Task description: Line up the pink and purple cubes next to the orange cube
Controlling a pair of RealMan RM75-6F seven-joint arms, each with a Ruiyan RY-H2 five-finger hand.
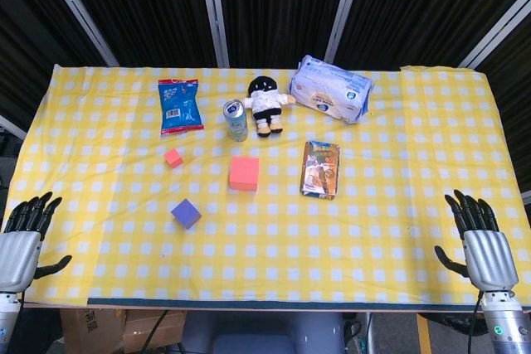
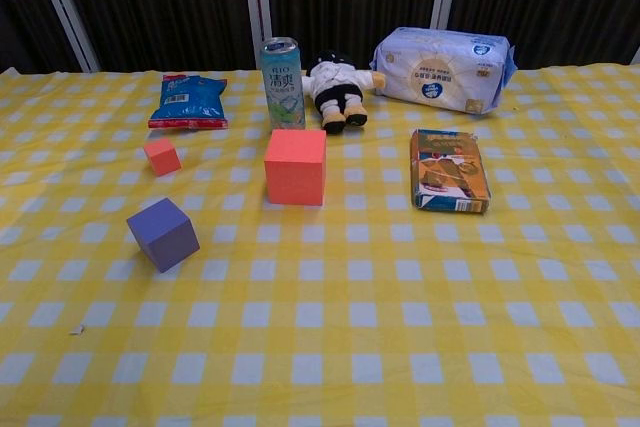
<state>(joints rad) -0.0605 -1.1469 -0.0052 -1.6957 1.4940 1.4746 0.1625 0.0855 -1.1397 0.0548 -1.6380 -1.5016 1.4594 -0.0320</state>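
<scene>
Nothing of the lining-up looks done yet, judging by how the cubes lie. The orange cube (image 1: 244, 173), the largest of the three, sits near the middle of the yellow-checked surface (image 1: 398, 238), just in front of the drink can (image 1: 236, 119). The small pink cube (image 1: 172, 157) lies apart from it to the left, in front of the blue snack bag (image 1: 180, 106), and the purple cube (image 1: 186, 213) sits nearer the front edge, left of the orange one and turned at an angle to the checks. The three form a loose triangle, none touching another. Both hands are back at the near corners, well apart from every cube: the left hand (image 1: 23, 242) at the front left edge and the right hand (image 1: 481, 246) at the front right edge, each with fingers spread and holding nothing. The chest view shows neither hand, only the cubes and the clutter behind them. Both the pink and the purple cube remain to be picked up and set beside the orange one. Being on the left side, they look best suited to the left hand. A plush doll (image 1: 265, 104), a pack of wipes (image 1: 332, 99) and a small printed box (image 1: 320, 169) lie behind and to the right, out of that path.
</scene>
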